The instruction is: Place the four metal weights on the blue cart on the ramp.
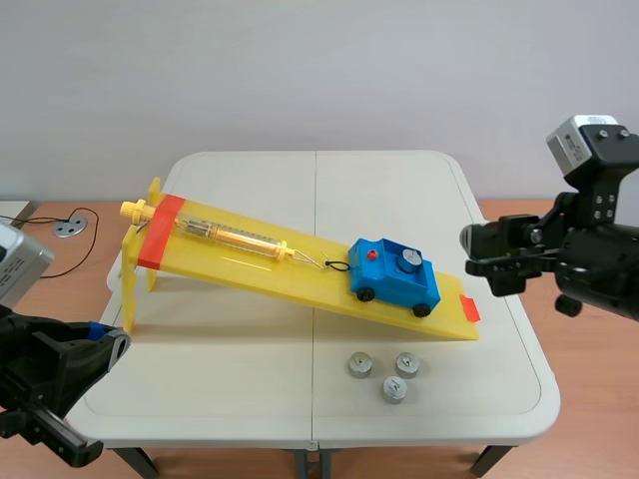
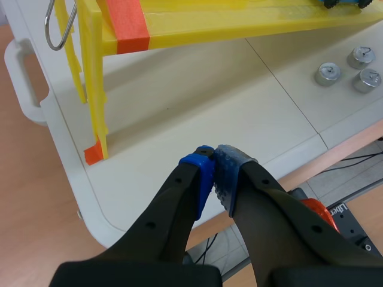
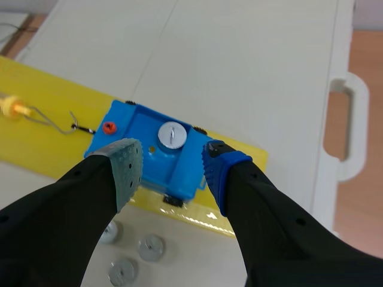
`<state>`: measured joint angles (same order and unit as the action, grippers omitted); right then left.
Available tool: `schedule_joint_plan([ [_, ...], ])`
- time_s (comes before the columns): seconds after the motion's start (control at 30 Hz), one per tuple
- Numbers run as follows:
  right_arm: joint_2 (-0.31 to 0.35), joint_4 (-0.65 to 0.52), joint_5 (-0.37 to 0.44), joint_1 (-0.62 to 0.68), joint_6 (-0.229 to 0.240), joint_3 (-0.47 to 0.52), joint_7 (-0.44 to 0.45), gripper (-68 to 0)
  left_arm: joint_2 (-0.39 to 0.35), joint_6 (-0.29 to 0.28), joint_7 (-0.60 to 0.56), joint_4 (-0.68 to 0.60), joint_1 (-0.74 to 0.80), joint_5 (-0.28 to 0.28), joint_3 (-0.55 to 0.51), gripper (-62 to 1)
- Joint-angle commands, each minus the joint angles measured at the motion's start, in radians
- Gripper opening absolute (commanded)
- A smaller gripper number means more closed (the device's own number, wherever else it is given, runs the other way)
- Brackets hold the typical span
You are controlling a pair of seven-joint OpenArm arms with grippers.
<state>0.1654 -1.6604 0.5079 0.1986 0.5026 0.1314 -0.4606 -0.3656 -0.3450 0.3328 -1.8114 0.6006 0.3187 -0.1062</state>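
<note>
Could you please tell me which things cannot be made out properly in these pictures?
- Left wrist view: the blue cart is cut off by the frame edge, so its load is unseen.
- Right wrist view: the fingers of the right claw partly hide the loose weights and the cart's near side.
- Scene view: the markings on the spring scale are too small to read.

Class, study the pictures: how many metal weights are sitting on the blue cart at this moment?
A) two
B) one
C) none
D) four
B: a single weight sits on the blue cart, while three more weights lie on the table below the ramp.
</note>
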Motion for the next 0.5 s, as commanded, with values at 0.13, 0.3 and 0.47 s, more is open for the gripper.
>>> schedule_joint_plan([
  [0.13,0.156,-0.179,0.082,0.093,0.068,0.014,0.080,-42.8,0.005,-0.024,-0.097,-0.046,-0.006,0.051,-0.014,-57.8],
  [0.3,0.166,-0.175,0.014,0.140,0.067,-0.010,0.083,-42.8,0.005,-0.024,-0.097,-0.046,-0.006,0.051,-0.014,-57.8],
  [0.47,0.147,-0.120,-0.090,0.125,0.058,-0.091,0.147,-42.8,0.005,-0.024,-0.097,-0.046,-0.006,0.051,-0.014,-57.8],
])
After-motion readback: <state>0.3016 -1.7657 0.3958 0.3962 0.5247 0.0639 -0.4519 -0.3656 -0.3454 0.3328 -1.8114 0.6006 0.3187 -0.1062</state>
